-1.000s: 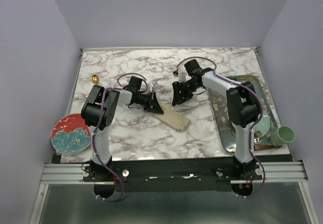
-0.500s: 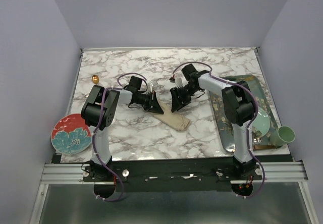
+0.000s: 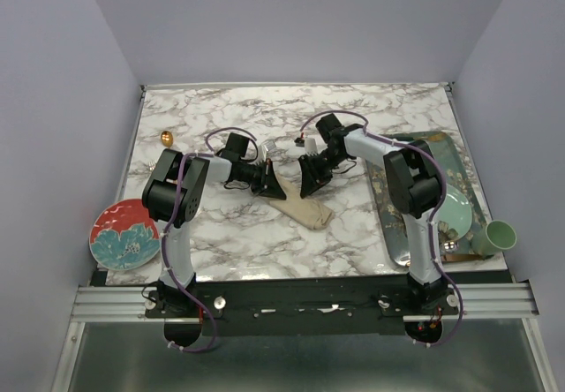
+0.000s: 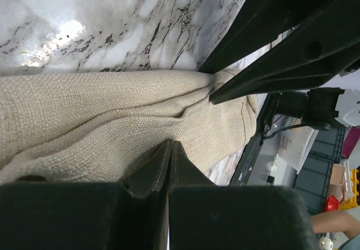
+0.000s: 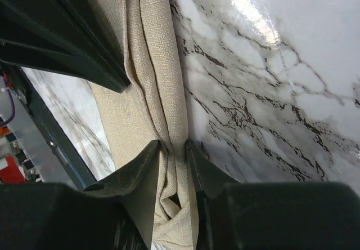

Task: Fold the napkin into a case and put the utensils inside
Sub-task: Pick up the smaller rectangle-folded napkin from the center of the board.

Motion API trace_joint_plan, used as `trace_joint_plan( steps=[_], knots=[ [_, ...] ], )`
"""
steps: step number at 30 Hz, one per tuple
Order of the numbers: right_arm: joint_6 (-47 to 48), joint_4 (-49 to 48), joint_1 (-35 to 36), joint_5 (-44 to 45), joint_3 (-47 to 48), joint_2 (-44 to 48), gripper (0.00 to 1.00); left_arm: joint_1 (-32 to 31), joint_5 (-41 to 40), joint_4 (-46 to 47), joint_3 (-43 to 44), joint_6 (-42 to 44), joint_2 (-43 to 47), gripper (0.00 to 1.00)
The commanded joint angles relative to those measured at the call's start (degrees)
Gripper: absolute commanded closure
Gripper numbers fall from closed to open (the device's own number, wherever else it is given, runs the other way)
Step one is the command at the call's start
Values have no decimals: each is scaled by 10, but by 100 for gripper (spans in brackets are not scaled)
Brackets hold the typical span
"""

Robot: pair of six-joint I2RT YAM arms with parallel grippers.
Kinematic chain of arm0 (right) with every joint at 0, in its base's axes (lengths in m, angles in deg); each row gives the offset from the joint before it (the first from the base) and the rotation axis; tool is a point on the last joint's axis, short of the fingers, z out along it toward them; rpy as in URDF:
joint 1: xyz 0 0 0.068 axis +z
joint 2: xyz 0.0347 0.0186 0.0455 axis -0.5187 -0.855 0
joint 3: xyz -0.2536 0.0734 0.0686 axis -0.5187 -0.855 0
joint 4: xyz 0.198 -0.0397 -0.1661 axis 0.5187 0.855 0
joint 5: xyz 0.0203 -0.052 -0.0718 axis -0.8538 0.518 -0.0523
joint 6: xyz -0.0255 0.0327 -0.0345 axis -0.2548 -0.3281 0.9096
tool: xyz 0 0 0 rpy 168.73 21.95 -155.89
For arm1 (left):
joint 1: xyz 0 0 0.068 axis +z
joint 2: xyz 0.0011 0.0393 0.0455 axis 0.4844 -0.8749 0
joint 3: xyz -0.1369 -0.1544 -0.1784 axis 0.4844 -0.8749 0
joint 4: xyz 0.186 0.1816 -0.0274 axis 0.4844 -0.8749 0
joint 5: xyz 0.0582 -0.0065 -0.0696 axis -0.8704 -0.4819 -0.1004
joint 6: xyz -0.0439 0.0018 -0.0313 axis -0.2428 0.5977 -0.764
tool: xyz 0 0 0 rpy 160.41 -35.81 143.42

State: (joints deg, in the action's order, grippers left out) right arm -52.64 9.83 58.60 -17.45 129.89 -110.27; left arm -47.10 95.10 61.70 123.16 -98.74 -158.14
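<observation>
The beige napkin (image 3: 302, 207) lies folded into a narrow oblong at the table's middle. My left gripper (image 3: 270, 185) is at its far left end, jaws together, pinching the cloth (image 4: 101, 115) at their tips (image 4: 170, 143). My right gripper (image 3: 308, 183) is at the same end, just to the right, its fingers part open around a raised fold of the cloth (image 5: 154, 47), which fills the narrow gap (image 5: 173, 144). The gold spoon (image 3: 167, 136) lies at the far left of the table. I cannot make out the fork.
A red flowered plate (image 3: 124, 233) sits at the near left edge. A patterned tray (image 3: 399, 233) at the right holds a pale green plate (image 3: 456, 214). A green cup (image 3: 496, 236) stands beside it. The marble top (image 3: 229, 109) stretches behind the arms.
My right gripper has moved left and down onto the napkin's far end, beside the left gripper. The left arm and the napkin have stayed put.
</observation>
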Motion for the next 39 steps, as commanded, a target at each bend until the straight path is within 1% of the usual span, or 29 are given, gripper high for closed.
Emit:
trace_joint_plan(
  steps=[1,4,9,11,12,13,15,16,17,19,21,22,23,25,26,27,29,30,32,34,36,37,38,39],
  knots=[
    [14,12,5,5,12,-24,65,-2,-54,-6,-7,6,-23,93],
    [15,15,8,3,15,-26,62,-2,-53,2,-13,2,-23,93],
    [23,18,14,24,13,-33,63,-2,-57,16,-21,-10,-23,94],
    [25,18,14,33,12,-39,65,-2,-57,21,-22,-14,-24,94],
    [26,18,15,39,12,-40,67,-2,-57,22,-25,-17,-24,94],
    [27,18,15,40,13,-43,76,-2,-57,22,-25,-17,-25,94],
    [25,19,15,41,17,-43,83,-2,-56,24,-28,-23,-24,94],
    [24,21,14,41,19,-41,96,-2,-56,42,-30,-26,-22,94],
    [23,22,14,41,25,-40,99,-2,-54,47,-32,-29,-20,94],
    [25,42,14,43,36,-39,100,-2,-46,74,-39,-46,-8,93],
    [30,57,14,50,50,-33,100,0,-29,94,-44,-59,7,81],
    [34,60,14,53,49,-27,100,3,-24,109,-44,-67,29,76],
    [38,58,14,58,47,-17,100,9,-21,116,-46,-70,43,66],
    [42,47,14,76,41,13,99,20,-15,121,-49,-74,86,59],
    [44,43,14,86,40,22,99,35,-14,121,-50,-74,100,51],
    [47,39,14,106,40,30,100,44,-13,117,-50,-70,115,48],
    [61,34,16,129,45,52,99,62,-24,71,-42,-38,152,42],
    [66,34,18,158,49,58,100,81,-26,52,-34,-25,162,41],
    [87,28,23,183,53,71,100,102,-30,-1,-27,-4,183,39],
    [99,19,30,217,51,78,100,135,-29,-34,-24,14,199,39],
    [116,12,36,253,54,84,100,155,-34,-61,-18,42,205,38],
    [119,0,41,265,54,86,99,176,-33,-80,-17,49,210,37],
    [127,-8,44,277,53,91,100,177,-34,-87,-17,55,213,37],
    [131,-18,47,305,52,93,99,199,-36,-93,-17,62,216,37]
  ],
)
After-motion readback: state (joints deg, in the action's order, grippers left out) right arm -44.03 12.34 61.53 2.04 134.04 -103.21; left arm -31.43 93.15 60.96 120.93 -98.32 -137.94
